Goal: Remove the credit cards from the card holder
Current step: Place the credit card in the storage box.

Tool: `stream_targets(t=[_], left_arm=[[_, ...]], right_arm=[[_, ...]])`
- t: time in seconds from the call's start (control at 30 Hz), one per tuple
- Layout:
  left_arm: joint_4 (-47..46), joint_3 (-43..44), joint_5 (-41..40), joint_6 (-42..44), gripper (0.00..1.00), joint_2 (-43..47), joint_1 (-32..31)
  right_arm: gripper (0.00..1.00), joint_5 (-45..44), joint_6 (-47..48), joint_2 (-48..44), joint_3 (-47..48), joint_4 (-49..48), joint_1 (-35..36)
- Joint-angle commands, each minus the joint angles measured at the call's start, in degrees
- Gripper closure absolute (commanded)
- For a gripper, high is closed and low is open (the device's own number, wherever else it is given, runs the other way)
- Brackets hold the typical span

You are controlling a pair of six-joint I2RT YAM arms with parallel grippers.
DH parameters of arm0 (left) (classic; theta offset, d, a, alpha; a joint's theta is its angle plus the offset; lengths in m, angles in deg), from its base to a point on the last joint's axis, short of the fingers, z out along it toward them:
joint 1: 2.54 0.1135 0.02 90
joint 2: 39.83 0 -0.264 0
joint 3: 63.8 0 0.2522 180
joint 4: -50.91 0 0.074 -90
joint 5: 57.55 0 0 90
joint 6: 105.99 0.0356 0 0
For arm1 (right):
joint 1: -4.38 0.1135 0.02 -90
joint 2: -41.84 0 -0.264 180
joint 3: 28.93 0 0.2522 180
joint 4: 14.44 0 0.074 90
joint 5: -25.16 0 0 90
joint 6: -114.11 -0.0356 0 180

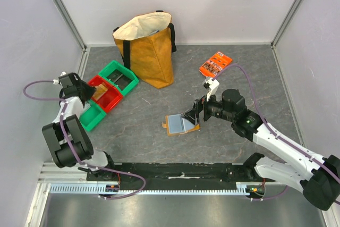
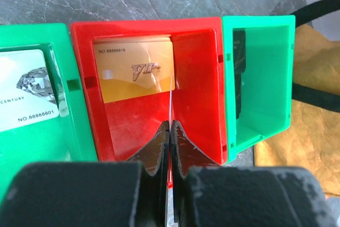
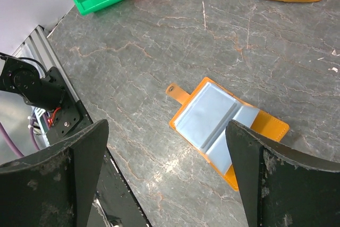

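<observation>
Right wrist: orange-tan card holder (image 3: 218,118) open flat, blue-grey inside.

Grey table (image 1: 143,142): open card holder (image 1: 182,125) beneath right gripper (image 1: 194,113), bins (image 2: 196,78) beneath left gripper (image 2: 170,127); tote bag (image 1: 151,57), orange packet (image 1: 215,63) beyond.

3 bins (image 2: 199,89), 1 card holder (image 3: 212,118), 1 bag (image 1: 151,51), 1 packet (image 1: 215,64).

A mustard tote bag (image 1: 151,57) stands on the worktop (image 1: 143,131). A red bin (image 1: 114,101) sits between two green bins (image 1: 112,67); an orange packet (image 1: 215,64) lies apart
</observation>
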Motion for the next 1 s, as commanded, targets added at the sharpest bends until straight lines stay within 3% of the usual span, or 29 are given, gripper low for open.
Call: stream_targets(t=[0.0, 0.3, 0.53, 0.73, 0.8, 0.93, 0.97], left_arm=[[-3.7, 3.5, -3.4, -3.1, 0.95, -2.6, 0.4], [-8.4, 4.7, -2.3, -5.5, 0.94, -9.6, 0.4], [-10.6, 3.5, -3.4, -6.0, 0.80, -10.1, 0.5], [-11.3, 4.1, -4.5, -4.7, 0.78, -11.3, 0.4], [-11.6, 4.0, -4.8, -4.6, 0.80, -11.7, 0.4], [-13.1, 3.5, -4.9, -4.9, 0.98, -12.5, 0.2], [-13.4, 3.4, -5.2, -5.2, 0.98, -12.6, 0.2]], right_arm=[[0.02, -1.6, 0.9, -1.2, 0.0, 0.4, 0.2], [0.02, -1.9, 0.7, -0.9, 0.5, 1.4, 0.2], [0.02, -2.6, 0.6, 0.1, 0.6, 1.7, 0.2], [0.02, -2.6, 0.7, 0.2, 0.7, 2.1, 0.2], [0.02, -2.6, 0.5, 0.2, 0.7, 2.1, 0.2], [0.02, -2.7, 0.0, -0.2, 0.6, 2.3, 0.2], [0.02, -2.8, 0.0, -0.4, 0.5, 2.6, 0.2]])
